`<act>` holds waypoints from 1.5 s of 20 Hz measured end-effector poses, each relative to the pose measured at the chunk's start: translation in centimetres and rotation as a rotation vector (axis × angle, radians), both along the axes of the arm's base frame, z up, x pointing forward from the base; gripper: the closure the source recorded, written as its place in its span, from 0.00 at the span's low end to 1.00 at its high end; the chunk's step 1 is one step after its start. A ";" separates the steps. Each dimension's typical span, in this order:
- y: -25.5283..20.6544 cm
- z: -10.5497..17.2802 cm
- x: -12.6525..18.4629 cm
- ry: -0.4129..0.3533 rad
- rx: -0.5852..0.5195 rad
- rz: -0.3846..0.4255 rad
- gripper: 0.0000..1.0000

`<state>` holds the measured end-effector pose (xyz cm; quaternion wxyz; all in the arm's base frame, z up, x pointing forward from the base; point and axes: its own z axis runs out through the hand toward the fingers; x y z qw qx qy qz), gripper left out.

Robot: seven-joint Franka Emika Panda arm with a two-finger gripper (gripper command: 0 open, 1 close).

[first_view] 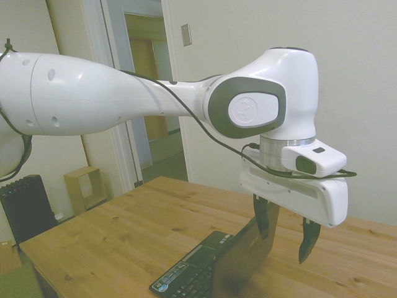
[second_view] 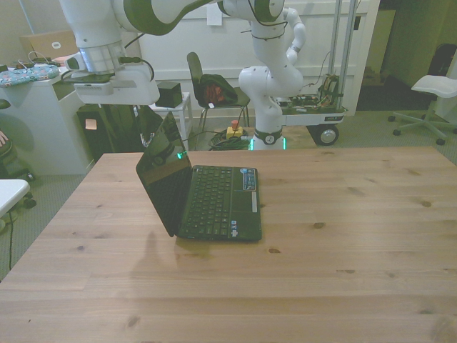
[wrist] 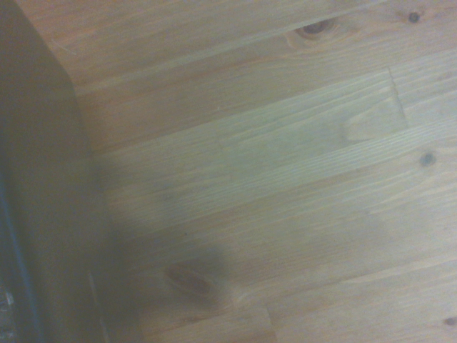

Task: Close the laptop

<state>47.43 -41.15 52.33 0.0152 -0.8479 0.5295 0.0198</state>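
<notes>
Table (second_view: 343,236): a wooden top of pale planks with dark knots is filling most of the front view; in the wrist view its grain (wrist: 271,164) is showing close and slightly blurred.

Arm (first_view: 124,93): the white arm is reaching in across the side view, its wrist bending down over the laptop's lid.

Laptop (second_view: 214,200): it is sitting open on the table, left of centre in the front view, keyboard facing up and lid standing at a steep tilt — not yet shut. In the side view its base and lid (first_view: 248,248) are showing at the lower edge, with small coloured stickers at the front corner. In the wrist view a dark blurred shape (wrist: 43,214) is running along one side, which is looking like the lid's back.

Gripper (first_view: 286,234): it is hanging just above and behind the lid's top edge, its two dark fingers (first_view: 262,214) standing wide apart and gripping nothing. One finger is appearing right at the lid's upper edge — whether it is touching, I cannot tell. In the front view the gripper (second_view: 153,118) is sitting at the lid's upper corner.
</notes>
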 end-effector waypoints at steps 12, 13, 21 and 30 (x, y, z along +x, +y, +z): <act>-0.8 0.0 -1.3 0.006 0.000 -0.023 1.00; -0.9 0.0 -1.4 0.006 0.000 -0.024 1.00; -0.9 0.0 -1.4 0.007 -0.001 -0.024 1.00; 0.5 0.0 -0.5 0.000 -0.029 0.038 1.00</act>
